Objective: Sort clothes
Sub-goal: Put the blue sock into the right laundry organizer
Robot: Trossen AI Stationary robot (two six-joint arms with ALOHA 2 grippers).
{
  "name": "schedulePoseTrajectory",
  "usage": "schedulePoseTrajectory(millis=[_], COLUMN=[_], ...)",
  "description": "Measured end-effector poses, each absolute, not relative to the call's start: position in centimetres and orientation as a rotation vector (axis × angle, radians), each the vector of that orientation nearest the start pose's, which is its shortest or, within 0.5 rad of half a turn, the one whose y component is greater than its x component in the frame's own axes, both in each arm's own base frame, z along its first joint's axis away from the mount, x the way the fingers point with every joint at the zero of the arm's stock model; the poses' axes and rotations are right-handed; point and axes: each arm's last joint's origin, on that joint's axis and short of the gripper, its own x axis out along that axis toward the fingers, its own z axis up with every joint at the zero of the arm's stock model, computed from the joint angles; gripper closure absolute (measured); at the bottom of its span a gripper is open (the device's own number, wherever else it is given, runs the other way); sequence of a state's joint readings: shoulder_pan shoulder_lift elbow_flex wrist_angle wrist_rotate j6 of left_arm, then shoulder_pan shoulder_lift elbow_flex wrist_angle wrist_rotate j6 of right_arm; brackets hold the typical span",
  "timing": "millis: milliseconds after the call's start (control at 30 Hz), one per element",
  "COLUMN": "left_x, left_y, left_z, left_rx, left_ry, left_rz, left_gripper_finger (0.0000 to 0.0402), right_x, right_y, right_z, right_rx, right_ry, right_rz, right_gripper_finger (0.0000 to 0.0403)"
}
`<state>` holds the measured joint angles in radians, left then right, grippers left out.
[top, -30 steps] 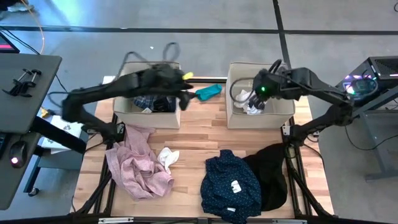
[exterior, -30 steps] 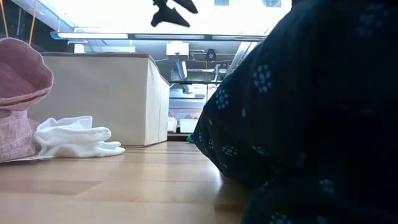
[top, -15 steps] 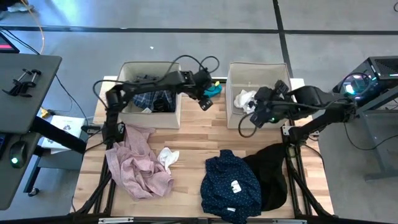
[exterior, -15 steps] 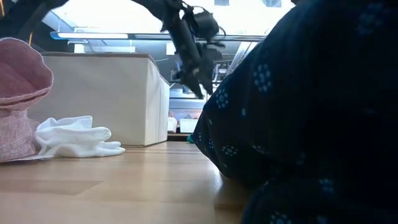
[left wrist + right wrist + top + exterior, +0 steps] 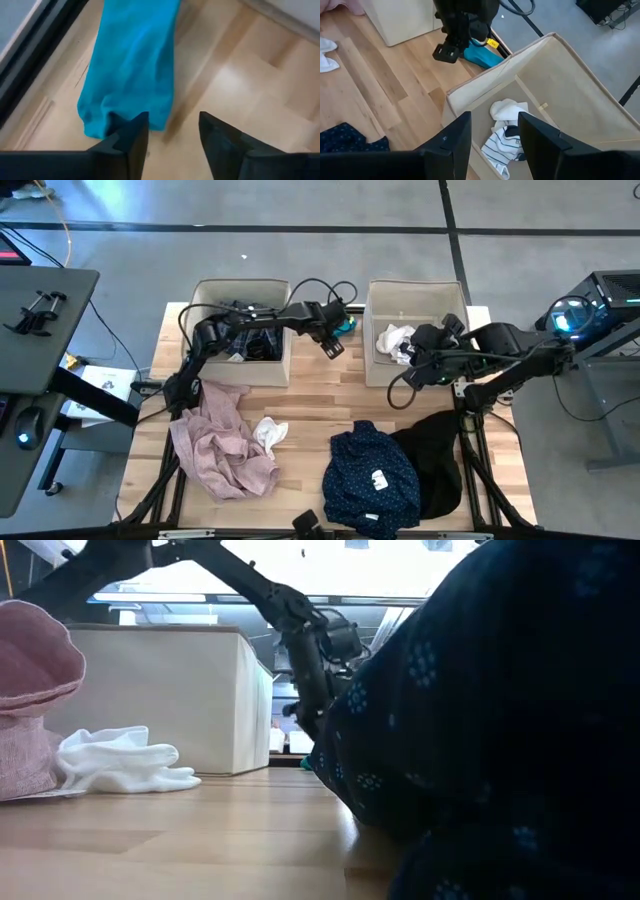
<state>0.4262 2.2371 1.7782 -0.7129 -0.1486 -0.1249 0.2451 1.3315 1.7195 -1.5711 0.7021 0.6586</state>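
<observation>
Now you are hovering the left gripper (image 5: 172, 131), fingers parted and empty, over the teal piece (image 5: 132, 65) lying between the two boxes; your right gripper (image 5: 492, 131) is hanging half-open above the right box (image 5: 420, 292).

Wood table (image 5: 310, 395): 2 boxes (image 5: 205, 355), pink shirt (image 5: 222, 442), socks (image 5: 268, 432), navy shirt (image 5: 372, 477).

White socks (image 5: 120, 760) lie by a beige box (image 5: 160, 700); a dotted shirt (image 5: 480, 720) (very close) hides an arm's (image 5: 300, 650) gripper.
</observation>
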Motion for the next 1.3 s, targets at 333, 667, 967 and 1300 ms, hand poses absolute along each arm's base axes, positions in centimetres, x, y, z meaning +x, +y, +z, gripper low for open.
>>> schedulePoseTrajectory(millis=[333,667,967,1300], left_x=[41.4,40.4,42.0,42.0], left_y=[21.9,20.4,13.3,16.5], left_z=[15.1,16.2,21.3,19.9], left_rx=[-0.377,-0.446,-0.282,-0.37], left_ry=[1.165,1.274,1.208,1.144], left_rz=[0.612,0.42,0.293,0.538], left_gripper_finger=[0.0373,0.0401,0.0401,0.0319], right_x=[19.4,19.4,19.4,19.4], right_y=[3.0,3.0,3.0,2.9], right_z=[42.5,42.5,42.5,42.6], right_rx=[0.084,0.095,0.087,0.05], right_ry=[0.847,0.841,0.833,0.818], right_rz=[-0.726,-0.734,-0.744,-0.764], right_gripper_finger=[0.0253,0.0253,0.0253,0.0253])
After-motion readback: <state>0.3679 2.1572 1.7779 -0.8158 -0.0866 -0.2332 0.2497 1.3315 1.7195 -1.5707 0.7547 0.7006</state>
